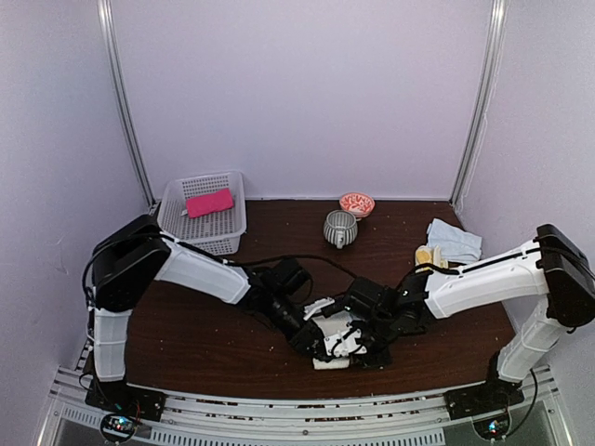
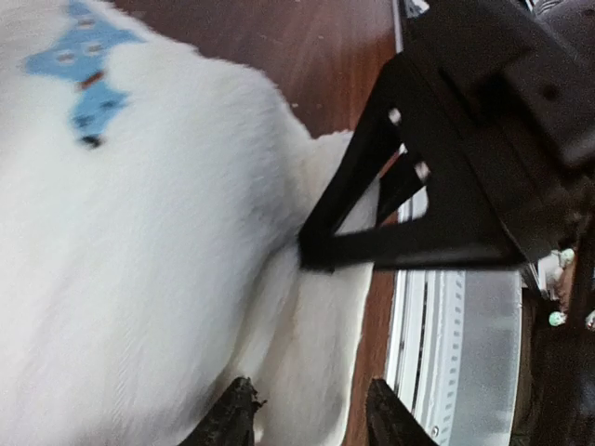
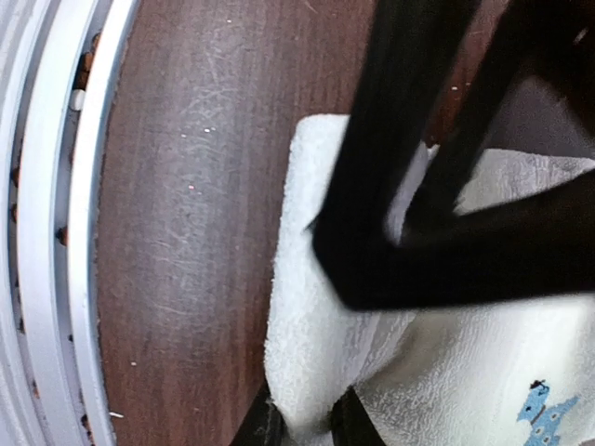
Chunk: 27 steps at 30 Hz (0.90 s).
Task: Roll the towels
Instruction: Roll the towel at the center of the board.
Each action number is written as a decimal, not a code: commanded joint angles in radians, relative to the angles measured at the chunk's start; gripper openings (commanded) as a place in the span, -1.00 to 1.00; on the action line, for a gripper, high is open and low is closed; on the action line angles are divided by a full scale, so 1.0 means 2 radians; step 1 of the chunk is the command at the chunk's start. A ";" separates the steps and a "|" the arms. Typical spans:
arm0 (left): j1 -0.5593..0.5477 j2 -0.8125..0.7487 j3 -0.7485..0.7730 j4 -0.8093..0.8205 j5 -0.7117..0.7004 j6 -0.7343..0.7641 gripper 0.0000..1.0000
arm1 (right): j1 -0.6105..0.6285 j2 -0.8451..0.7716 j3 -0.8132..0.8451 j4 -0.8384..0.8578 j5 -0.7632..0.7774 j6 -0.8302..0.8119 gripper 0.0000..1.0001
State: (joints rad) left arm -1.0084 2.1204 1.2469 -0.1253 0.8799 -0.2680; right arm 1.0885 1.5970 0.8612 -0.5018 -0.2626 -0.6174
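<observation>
The cream-white towel lies partly rolled near the table's front edge, and its small blue mark shows in both wrist views. My left gripper comes in from the left, open, with a loose flap of that towel between its spread fingers. My right gripper comes from the right and is shut on the towel's folded edge. The two grippers meet over the towel and hide much of it from above. A bright pink towel lies in the basket. A pale blue-grey towel and a yellow one sit at the right.
A white mesh basket stands at the back left. A grey cup and a small red-patterned bowl are at the back centre. The metal rail of the front edge runs just beside the towel.
</observation>
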 commanded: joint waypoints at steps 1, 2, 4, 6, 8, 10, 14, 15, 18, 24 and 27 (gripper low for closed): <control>0.035 -0.100 -0.080 0.037 -0.114 -0.010 -0.15 | -0.029 0.040 0.040 -0.094 -0.113 0.015 -0.85; 0.036 -0.121 -0.096 0.045 -0.136 -0.011 -0.14 | -0.043 0.053 0.050 -0.105 -0.140 0.016 -0.85; 0.037 -0.162 -0.121 0.057 -0.177 -0.012 -0.13 | -0.073 0.083 0.072 -0.126 -0.178 0.018 -0.85; 0.035 -0.206 -0.151 0.089 -0.208 -0.011 -0.12 | -0.107 0.126 0.106 -0.157 -0.214 0.016 -0.84; 0.027 -0.254 -0.187 0.130 -0.251 -0.001 -0.10 | -0.142 0.169 0.136 -0.184 -0.251 0.016 -0.83; 0.005 -0.300 -0.221 0.164 -0.301 0.038 -0.08 | -0.164 0.213 0.170 -0.221 -0.270 0.009 -0.83; -0.067 -0.331 -0.227 0.163 -0.384 0.141 0.21 | -0.182 0.297 0.231 -0.302 -0.286 -0.026 -0.82; -0.082 -0.318 -0.214 0.148 -0.394 0.164 0.22 | -0.184 0.314 0.241 -0.316 -0.289 -0.035 -0.82; -0.111 -0.272 -0.169 0.104 -0.410 0.219 0.13 | -0.188 0.337 0.250 -0.328 -0.302 -0.047 -0.82; -0.116 -0.181 -0.103 0.053 -0.392 0.294 -0.10 | -0.189 0.340 0.255 -0.324 -0.300 -0.047 -0.80; -0.123 -0.141 -0.077 0.043 -0.402 0.313 -0.11 | -0.189 0.340 0.257 -0.325 -0.302 -0.048 -0.80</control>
State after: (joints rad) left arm -1.2442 1.7657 1.0294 0.0120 0.1066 0.2394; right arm 0.7017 2.2166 1.3903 -1.1805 -1.0210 -0.6979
